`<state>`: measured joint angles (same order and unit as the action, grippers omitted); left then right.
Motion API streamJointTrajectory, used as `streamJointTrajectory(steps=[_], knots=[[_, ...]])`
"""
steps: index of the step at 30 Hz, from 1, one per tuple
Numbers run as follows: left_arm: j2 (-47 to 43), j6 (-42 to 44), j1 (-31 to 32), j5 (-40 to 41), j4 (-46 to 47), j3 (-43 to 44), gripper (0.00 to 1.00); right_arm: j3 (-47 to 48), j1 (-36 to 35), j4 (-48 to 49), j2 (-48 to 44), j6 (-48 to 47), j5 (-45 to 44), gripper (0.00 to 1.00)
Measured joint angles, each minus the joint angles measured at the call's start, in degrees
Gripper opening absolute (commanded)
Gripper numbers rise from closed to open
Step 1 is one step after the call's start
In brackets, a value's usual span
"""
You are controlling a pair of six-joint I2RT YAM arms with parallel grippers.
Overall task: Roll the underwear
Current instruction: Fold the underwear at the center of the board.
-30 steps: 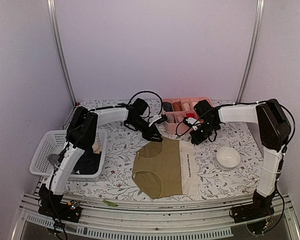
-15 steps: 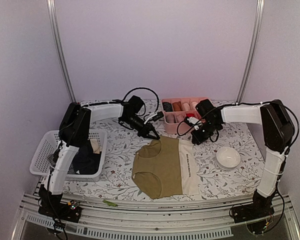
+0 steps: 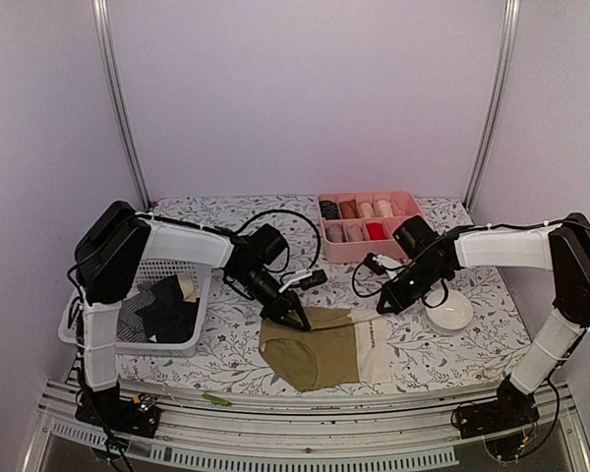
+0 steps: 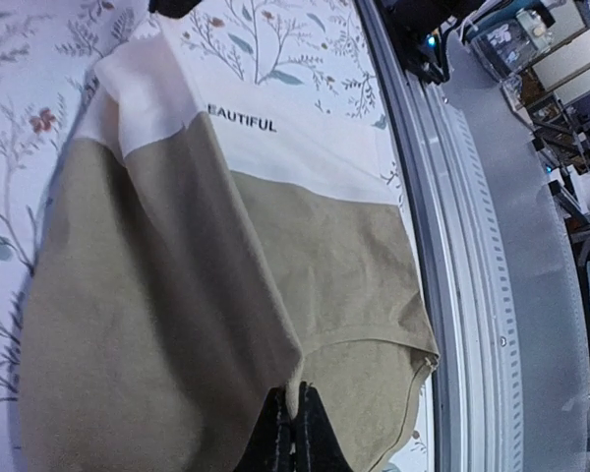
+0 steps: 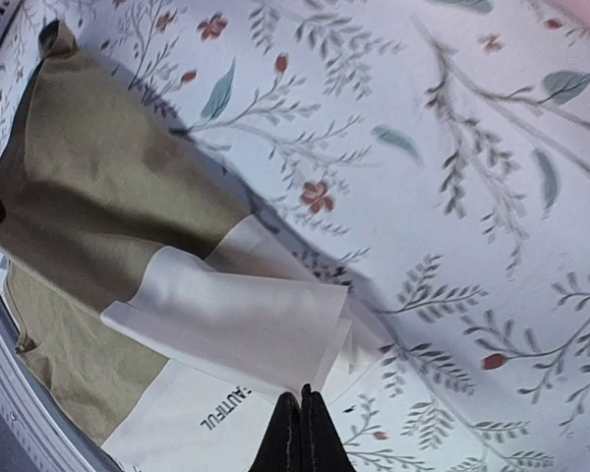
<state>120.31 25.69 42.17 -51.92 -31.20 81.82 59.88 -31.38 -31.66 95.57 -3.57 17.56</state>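
While folded, soft underwear [image 3: 315, 354] (olive-tan)

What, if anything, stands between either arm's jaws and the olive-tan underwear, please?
Nothing visible does. The left jaws are shut on the olive-tan underwear at its olive edge, and the right jaws are shut on its cream waistband. The white bowl sits beside the right arm, off the cloth.

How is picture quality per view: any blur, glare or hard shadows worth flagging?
Top external: evenly lit, sharp, lilac cast, no glare. Left wrist: the olive-tan and cream cloth underwear blurs near the lens, its lettering legible. Right wrist: slightly soft; the lifted fold shadows the floral tablecloth.
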Motion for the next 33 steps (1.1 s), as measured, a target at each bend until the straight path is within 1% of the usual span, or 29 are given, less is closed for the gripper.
streamJointTrajectory(steps=[3,6,8,13,18,20,23,26,33], knots=[[0.3,-3.0,1.4,1.1,1.4,-3.7,0.00,-3.4,-3.7,-0.4,0.1,1.3,0.9,0.00],[1.6,-5.8,1.2,2.4,2.4,-4.0,0.00,-4.2,-6.4,-0.9,1.4,2.8,1.1,0.00],[3.2,-7.3,0.7,3.5,2.6,-3.2,0.00,-4.0,-6.9,-0.5,3.1,3.9,1.0,0.00],[7.8,-8.4,-2.1,4.6,1.3,2.0,0.00,1.9,-6.5,-1.1,9.7,6.0,1.0,0.00],[12.1,-7.7,-7.3,7.0,-1.2,11.2,0.00,10.9,-6.0,-0.8,16.3,6.7,0.1,0.00],[13.2,-6.7,-9.0,7.0,-2.3,13.6,0.00,12.3,-5.5,-0.5,17.1,6.8,-0.9,0.00],[13.1,-5.1,-10.2,6.4,-3.9,13.7,0.00,12.3,-4.4,-0.7,17.0,6.6,-2.4,0.00],[11.7,-4.3,-9.3,6.1,-4.3,11.4,0.00,11.5,-4.0,-1.2,15.8,6.3,-3.5,0.00],[3.7,-3.0,-7.6,4.4,-4.7,5.7,0.00,8.7,-3.9,-3.2,9.8,5.2,-3.9,0.00]])
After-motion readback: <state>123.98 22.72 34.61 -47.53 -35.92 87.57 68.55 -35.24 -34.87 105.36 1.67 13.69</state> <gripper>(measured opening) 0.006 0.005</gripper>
